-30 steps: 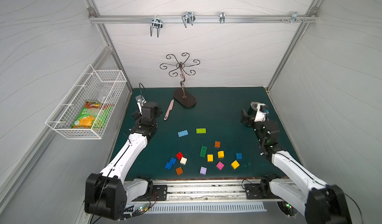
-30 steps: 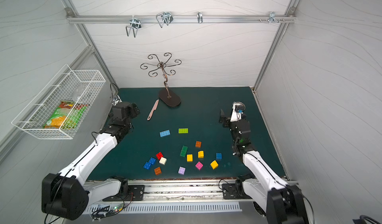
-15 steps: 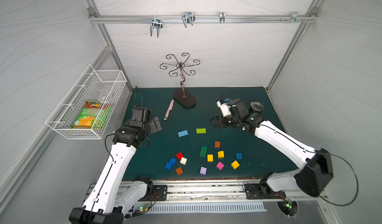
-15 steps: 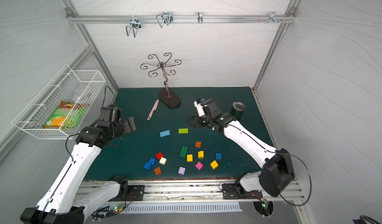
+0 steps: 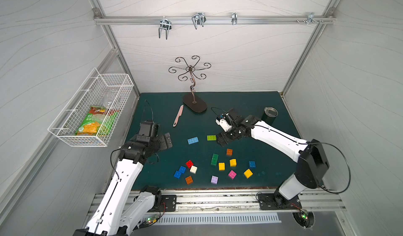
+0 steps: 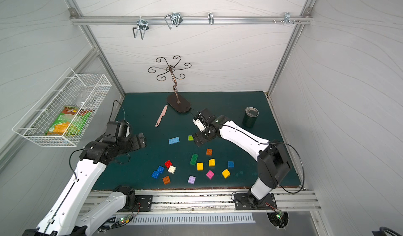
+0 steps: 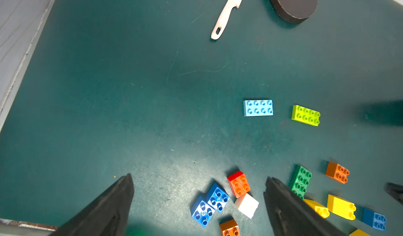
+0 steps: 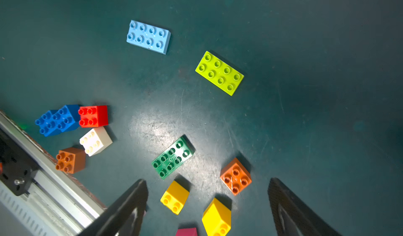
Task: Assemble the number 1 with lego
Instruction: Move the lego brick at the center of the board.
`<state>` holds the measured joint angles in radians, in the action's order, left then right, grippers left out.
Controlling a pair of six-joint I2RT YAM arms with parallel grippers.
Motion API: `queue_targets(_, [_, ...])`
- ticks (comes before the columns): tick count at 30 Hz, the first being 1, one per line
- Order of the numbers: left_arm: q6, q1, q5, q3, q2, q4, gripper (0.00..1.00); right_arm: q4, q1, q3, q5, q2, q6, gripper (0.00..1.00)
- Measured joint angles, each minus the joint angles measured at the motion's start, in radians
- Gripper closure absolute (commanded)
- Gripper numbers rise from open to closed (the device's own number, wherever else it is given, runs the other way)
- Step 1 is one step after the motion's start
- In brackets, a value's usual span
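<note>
White wall panels (image 5: 250, 56) around a dark green bench (image 5: 229, 106). Loose on the bench, lego (image 5: 221, 166): light-blue brick (image 5: 193, 140) and lime brick (image 5: 211, 138) near the middle, side by side but apart. Dark-green brick (image 5: 214, 159) nearer the front edge, among square ones in red, blue, white, orange, yellow, pink and lilac. Right claw (image 5: 221, 139) just beside the lime brick, jaws spread wide, gripping nothing. Left claw (image 5: 166, 140) well apart from the light-blue brick, toward the left wall, likewise spread and empty. Further back: pink knife (image 5: 178, 115), dark stand base (image 5: 194, 104), tumbler (image 5: 270, 116). On the side wall, wire basket (image 5: 72, 134).
</note>
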<state>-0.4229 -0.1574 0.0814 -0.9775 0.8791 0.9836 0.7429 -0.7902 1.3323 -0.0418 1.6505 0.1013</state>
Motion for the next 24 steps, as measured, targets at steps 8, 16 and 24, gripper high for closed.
queue_targets(8, [0.002, -0.005, -0.02, 0.008, -0.001, -0.013, 0.01, 0.055, -0.138, 0.053, 0.032, 0.135, -0.124, 0.08])
queue_targets(16, [0.003, -0.033, -0.034, 0.008, -0.001, -0.014, 0.01, 0.054, -0.2, 0.018, 0.045, 0.174, -0.182, 0.06])
queue_targets(24, [0.004, -0.039, -0.041, 0.01, 0.0, -0.015, 0.01, 0.026, -0.204, -0.002, 0.038, 0.204, -0.201, 0.06])
